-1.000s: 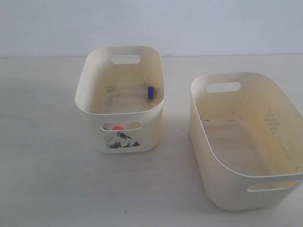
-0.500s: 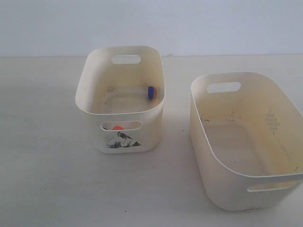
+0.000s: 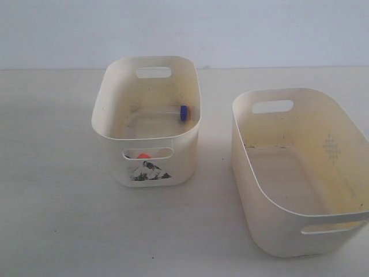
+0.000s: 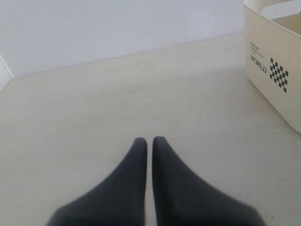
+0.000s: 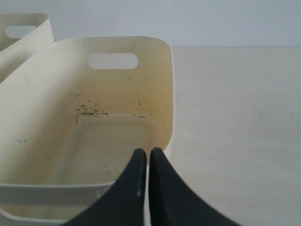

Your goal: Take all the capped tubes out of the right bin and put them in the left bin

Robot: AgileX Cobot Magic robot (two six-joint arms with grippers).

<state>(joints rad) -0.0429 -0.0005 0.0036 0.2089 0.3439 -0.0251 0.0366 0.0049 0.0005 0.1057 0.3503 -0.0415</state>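
We reckon the job done: right bin [image 3: 277,231] looks empty, blue-capped tube [image 3: 173,112] and orange cap [image 3: 143,154] in the left bin [image 3: 115,158], left tool [image 4: 146,141] and right tool [image 5: 144,153] closed on nothing.

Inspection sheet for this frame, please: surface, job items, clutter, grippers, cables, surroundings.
Surface: pale table, bare around both bins.
Job's things: left bin, with the mountain picture, holds a blue-capped tube lying on its floor; an orange cap shows through its front handle slot. Right bin has no tube in view, only dark specks on its floor.
Clutter: nothing seen.
Grippers: left gripper shut, empty, over bare table; right gripper shut, empty, by the right bin's near wall. Neither shows in the exterior view.
Cables: nothing seen.
Surroundings: plain pale wall behind the table.
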